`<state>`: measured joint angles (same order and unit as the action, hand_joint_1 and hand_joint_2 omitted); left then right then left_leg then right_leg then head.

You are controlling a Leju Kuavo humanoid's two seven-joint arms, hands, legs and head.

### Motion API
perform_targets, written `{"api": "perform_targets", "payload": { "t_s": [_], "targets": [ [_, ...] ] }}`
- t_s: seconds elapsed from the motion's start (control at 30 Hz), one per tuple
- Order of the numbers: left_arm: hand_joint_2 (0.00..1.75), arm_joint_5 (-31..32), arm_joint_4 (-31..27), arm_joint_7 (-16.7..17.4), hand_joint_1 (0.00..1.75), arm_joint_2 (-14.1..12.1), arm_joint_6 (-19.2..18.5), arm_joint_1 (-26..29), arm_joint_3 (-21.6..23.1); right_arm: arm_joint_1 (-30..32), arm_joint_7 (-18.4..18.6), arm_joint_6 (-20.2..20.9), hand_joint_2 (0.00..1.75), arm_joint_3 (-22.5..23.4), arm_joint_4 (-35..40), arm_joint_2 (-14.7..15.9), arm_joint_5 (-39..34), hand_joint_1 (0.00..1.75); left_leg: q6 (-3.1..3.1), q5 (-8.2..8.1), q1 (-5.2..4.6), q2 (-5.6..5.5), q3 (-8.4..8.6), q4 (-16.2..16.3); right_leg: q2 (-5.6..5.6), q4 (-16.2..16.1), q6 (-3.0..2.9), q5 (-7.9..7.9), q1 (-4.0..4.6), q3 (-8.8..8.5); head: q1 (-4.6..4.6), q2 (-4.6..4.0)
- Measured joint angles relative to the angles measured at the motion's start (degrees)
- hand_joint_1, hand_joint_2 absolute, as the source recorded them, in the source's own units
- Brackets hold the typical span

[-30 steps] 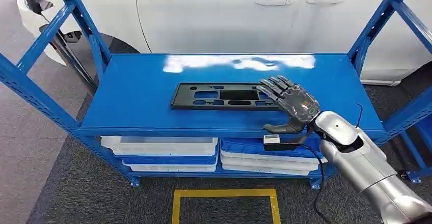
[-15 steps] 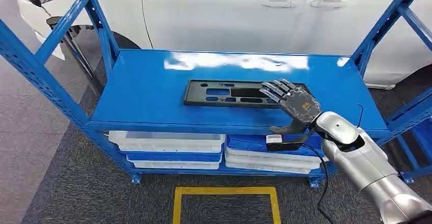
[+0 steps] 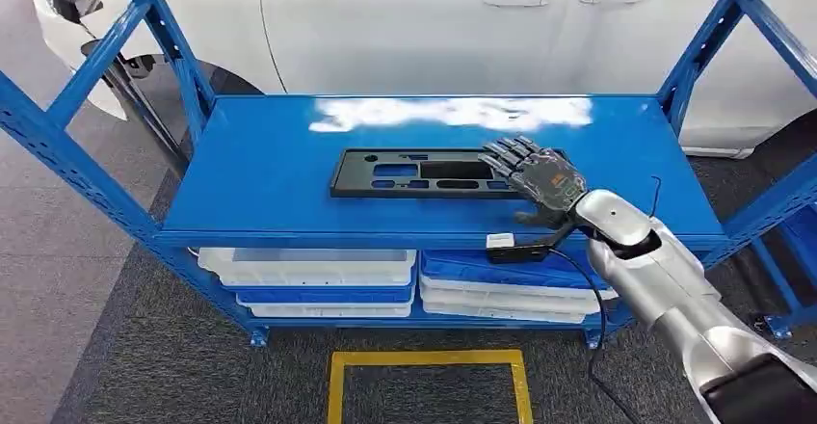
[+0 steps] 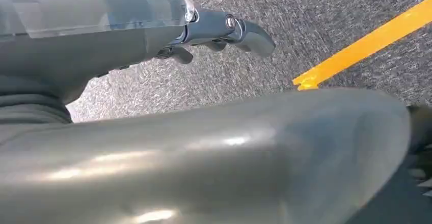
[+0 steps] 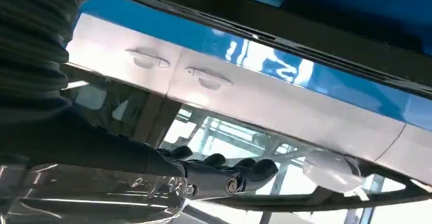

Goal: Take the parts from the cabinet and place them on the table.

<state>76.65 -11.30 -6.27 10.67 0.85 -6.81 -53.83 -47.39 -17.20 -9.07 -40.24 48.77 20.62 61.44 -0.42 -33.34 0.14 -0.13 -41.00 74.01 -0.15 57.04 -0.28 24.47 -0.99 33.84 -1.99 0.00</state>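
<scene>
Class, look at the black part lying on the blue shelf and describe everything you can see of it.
The black part is a long, flat, rectangular panel, matte and plastic-looking, with several cut-out slots through which the shelf shows blue. It lies flat on the top blue shelf, lengthwise, near the middle. The right hand, fingers spread, covers its right end; whether it presses or grips there cannot be told. Nothing else touches it.

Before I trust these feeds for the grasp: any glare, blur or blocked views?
Head view: sharp, with a white glare patch on the back of the blue shelf; black part and right hand are clear. Left wrist view: a blurred grey body part blocks most of it. Right wrist view: turned, bright reflections, hand dark.
</scene>
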Motion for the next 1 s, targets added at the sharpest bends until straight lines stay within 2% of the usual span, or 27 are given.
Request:
{"api": "perform_targets", "payload": {
  "t_s": [0.03, 0.07, 0.1, 0.17, 0.2, 0.23, 0.3, 0.33, 0.37, 0.4, 0.47, 0.5, 0.53, 0.57, 0.6, 0.67, 0.7, 0.73, 0.83, 0.87, 0.9, 0.93, 1.0],
  "targets": [
    [0.00, -0.1, 0.0, 0.0, 0.00, 0.0, 0.0, 0.1, 0.0, -0.5, 0.2, -0.3, 1.75, -0.4, -1.5, -0.9, 0.2, 0.00, -0.18, 0.01, 0.11, 0.01, -0.97, 1.9, -0.04, 0.1, 0.00, 0.00, 0.03, 0.00, 0.00, 0.02],
    [0.00, -0.2, 0.0, -0.1, 0.00, 0.0, 0.1, 0.2, 0.0, -1.2, 0.3, -0.6, 1.75, -0.7, -3.3, -1.8, 0.5, 0.00, -0.26, 1.33, 0.22, 0.01, -0.57, 0.8, -0.04, 0.1, 0.02, 0.01, 0.03, -0.01, 0.00, 0.02],
    [0.00, -0.4, 0.0, -0.1, 0.00, 0.0, 0.2, 0.3, 0.0, -2.0, 0.6, -0.9, 1.75, -1.1, -5.2, -3.0, 0.6, 0.00, -0.27, 3.72, 0.34, 0.01, 1.11, -2.8, 0.03, 0.2, 0.06, 0.04, 0.01, -0.01, 0.00, 0.00],
    [0.00, -0.7, 0.0, -0.6, 0.00, 0.0, 0.4, 0.3, 0.0, -4.0, 1.5, -1.1, 1.75, -1.8, -9.0, -5.4, 0.7, 0.00, -0.04, 8.83, 0.49, 0.04, 6.18, -13.4, 0.16, 0.5, 0.38, 0.24, -0.02, -0.10, 0.00, 0.02],
    [0.00, -0.8, 0.0, -0.7, 0.00, 0.0, 0.4, 0.3, 0.0, -5.0, 1.9, -1.0, 1.75, -1.9, -10.6, -6.3, 0.7, 0.00, 0.27, 8.03, 0.32, 0.01, 7.44, -15.6, 0.19, 0.6, 0.78, 0.39, 0.36, 0.07, 0.00, 0.00],
    [0.00, -0.9, 0.0, -0.8, 0.00, 0.0, 0.4, 0.2, 0.0, -5.8, 2.2, -1.0, 1.75, -2.1, -12.2, -6.9, 0.6, 0.00, 0.71, 8.33, 0.20, -0.07, 7.18, -15.8, 0.20, 0.7, 1.05, 0.27, 0.38, 0.28, 0.02, 0.02],
    [0.00, -1.0, 0.0, -0.8, 0.00, 0.0, 0.5, 0.4, 0.0, -6.9, 2.4, -0.9, 1.75, -2.4, -14.9, -8.2, 0.5, 0.00, 1.20, 8.40, 0.09, -0.10, 6.96, -15.7, 0.14, 0.5, 1.64, 0.00, 0.32, 0.33, 0.00, 0.02],
    [0.00, -1.0, 0.0, -0.9, 0.00, 0.0, 0.5, 0.5, 0.0, -7.4, 2.5, -0.8, 1.75, -2.6, -16.0, -8.8, 0.4, 0.00, 1.73, 8.68, 0.07, -0.09, 7.02, -16.1, 0.17, 0.4, 2.17, -0.05, 0.25, 0.29, 0.00, 0.00],
    [0.00, -1.0, 0.0, -0.9, 0.00, 0.0, 0.5, 0.5, 0.0, -7.7, 2.5, -0.9, 1.75, -2.7, -16.7, -9.1, 0.3, 0.00, 2.25, 9.05, 0.46, -0.02, 7.25, -16.6, 0.15, 0.8, 2.37, 0.49, -0.07, 0.41, 0.00, 0.00],
    [0.00, -1.0, 0.0, -1.1, 0.00, 0.0, 0.6, 0.3, 0.0, -8.0, 2.5, -0.9, 1.75, -2.9, -17.6, -9.4, 0.1, 0.00, 2.55, 9.18, 0.40, -0.04, 7.23, -16.8, 0.15, 2.5, 2.54, 1.87, 0.01, 1.12, 0.02, 0.00],
    [0.00, -1.0, 0.0, -1.1, 0.00, 0.0, 0.6, 0.2, 0.0, -8.4, 2.8, -0.9, 1.75, -3.0, -19.5, -9.8, 0.0, 0.00, 2.78, 9.28, 0.34, -0.11, 7.07, -16.8, 0.16, 11.3, 2.93, 6.38, -0.05, 5.10, 0.02, 0.00],
    [0.00, -1.0, 0.0, -1.1, 0.00, 0.0, 0.6, 0.4, 0.0, -8.3, 3.0, -0.9, 1.75, -3.1, -20.4, -10.0, 0.0, 0.00, 2.83, 9.25, 0.27, -0.15, 7.03, -16.7, 0.16, 15.9, 3.04, 7.99, -0.03, 7.26, 0.02, 0.00],
    [0.00, -0.9, 0.0, -1.1, 0.00, 0.0, 0.6, 0.5, 0.0, -8.2, 3.3, -0.9, 1.75, -3.3, -21.2, -10.3, 0.0, 0.00, 2.83, 9.24, 0.19, -0.17, 6.97, -16.7, 0.16, 18.5, 3.05, 8.50, -0.03, 8.63, 0.02, 0.00],
    [0.00, -0.9, 0.0, -1.1, 0.00, 0.0, 0.6, 0.6, 0.0, -8.1, 3.5, -0.9, 1.75, -3.4, -21.8, -10.5, 0.1, 0.00, 2.83, 9.24, 0.15, -0.17, 6.97, -16.6, 0.16, 18.2, 2.97, 7.62, -0.02, 8.66, 0.02, 0.02],
    [0.00, -0.8, 0.0, -1.1, 0.00, 0.0, 0.5, 0.5, 0.0, -8.2, 4.4, -0.9, 1.75, -3.7, -22.4, -10.7, 0.5, 0.00, 2.81, 9.23, 0.07, -0.18, 6.98, -16.5, 0.15, 15.0, 2.76, 5.42, 0.01, 7.10, 0.02, 0.00],
    [0.00, -0.8, 0.0, -1.3, 0.00, 0.1, 0.5, 0.4, 0.0, -8.7, 5.5, -0.3, 1.75, -3.9, -23.3, -11.1, 1.0, 0.00, 2.64, 9.11, -0.04, -0.17, 7.03, -16.4, 0.14, 4.6, 2.05, 0.45, 0.22, 2.00, 0.02, 0.00],
    [0.00, -0.8, 0.0, -1.6, 0.00, 0.2, 0.5, 0.3, 0.0, -9.0, 6.1, 0.3, 1.75, -4.0, -23.9, -11.3, 1.2, 0.00, 2.52, 9.06, -0.11, -0.17, 6.96, -16.3, 0.11, 1.0, 1.55, 0.46, 0.43, 0.31, 0.02, 0.00],
    [0.00, -0.8, 0.0, -1.7, 0.00, 0.2, 0.5, 0.1, 0.0, -9.3, 6.4, 0.7, 1.75, -4.1, -24.3, -11.5, 1.4, 0.00, 2.24, 9.04, -0.40, -0.20, 6.72, -16.1, 0.02, 0.6, 1.46, 0.26, 0.74, 0.31, 0.02, 0.00],
    [0.00, -0.8, 0.0, -1.9, 0.00, 0.2, 0.5, 0.0, 0.0, -9.6, 7.6, 2.1, 1.75, -4.5, -25.9, -11.9, 2.0, 0.00, 1.36, 9.14, -0.15, -0.18, 6.76, -16.4, 0.10, 0.7, 0.87, 0.21, 0.98, 0.45, 0.00, 0.02],
    [0.00, -0.8, 0.0, -2.0, 0.00, 0.2, 0.5, -0.2, 0.0, -9.8, 8.0, 2.7, 1.75, -4.7, -26.3, -12.1, 2.2, 0.00, 0.93, 8.78, -0.41, -0.18, 6.59, -16.0, -0.02, 0.0, 0.38, -0.19, 0.31, 0.22, 0.00, 0.02],
    [0.00, -0.8, 0.0, -2.1, 0.00, 0.2, 0.5, -0.2, 0.0, -10.1, 8.4, 3.2, 1.75, -4.8, -26.7, -12.5, 2.6, 0.00, 0.64, 7.65, -0.22, -0.14, 6.07, -14.7, -0.05, -0.1, 0.06, -0.32, 0.28, 0.16, 0.02, 0.00],
    [0.00, -0.8, 0.0, -2.1, 0.00, 0.2, 0.5, -0.3, 0.0, -10.4, 8.7, 3.6, 1.75, -5.0, -27.3, -12.6, 2.7, 0.00, 0.43, 5.36, -0.10, -0.15, 4.59, -11.3, -0.07, -0.1, -0.26, -0.35, 0.27, 0.23, 0.00, 0.02],
    [0.00, -0.8, 0.0, -2.2, 0.00, 0.2, 0.5, -0.3, 0.0, -10.4, 9.4, 4.1, 1.75, -5.3, -27.9, -12.9, 2.9, 0.00, 0.02, 1.12, 0.21, -0.15, 0.37, -1.7, -0.05, -0.1, -0.34, -0.33, 0.34, 0.26, 0.00, 0.00]
  ]
}}
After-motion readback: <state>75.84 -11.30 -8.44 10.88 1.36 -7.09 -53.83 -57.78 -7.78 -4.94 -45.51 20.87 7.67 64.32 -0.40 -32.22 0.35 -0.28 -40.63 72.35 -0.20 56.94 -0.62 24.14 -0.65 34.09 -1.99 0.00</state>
